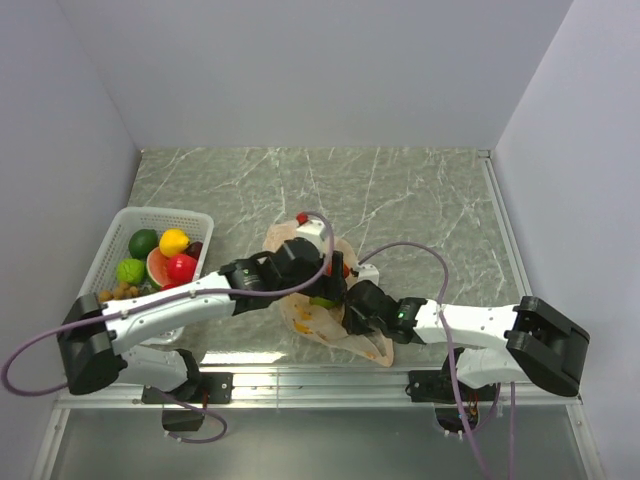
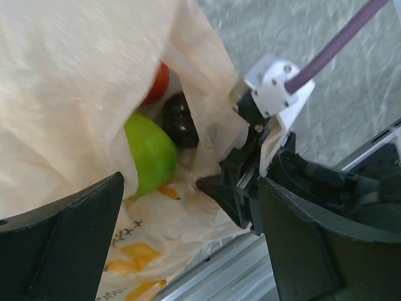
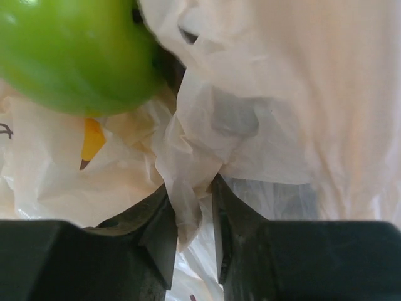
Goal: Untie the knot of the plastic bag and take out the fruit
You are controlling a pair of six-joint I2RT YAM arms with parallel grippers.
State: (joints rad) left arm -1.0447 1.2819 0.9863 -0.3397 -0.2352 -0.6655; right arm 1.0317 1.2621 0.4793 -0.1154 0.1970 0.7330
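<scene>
The pale-peach plastic bag (image 1: 310, 318) lies near the table's front edge, its mouth open; no knot shows. My left gripper (image 1: 326, 276) hovers open over the mouth; in the left wrist view (image 2: 188, 244) its jaws stand wide apart and empty. Inside the bag (image 2: 69, 75) lie a green apple (image 2: 148, 153), a dark purple fruit (image 2: 178, 119) and a red fruit (image 2: 160, 81). My right gripper (image 1: 352, 300) is shut on a fold of the bag's edge (image 3: 188, 200), right beside the green apple (image 3: 75, 50). It also shows in the left wrist view (image 2: 241, 188).
A white lattice basket (image 1: 118, 228) at the left holds a lemon (image 1: 173, 242), a red apple (image 1: 181, 267), green fruits and a watermelon slice. An aluminium rail (image 2: 219, 266) runs along the near edge under the bag. Grey walls enclose the table.
</scene>
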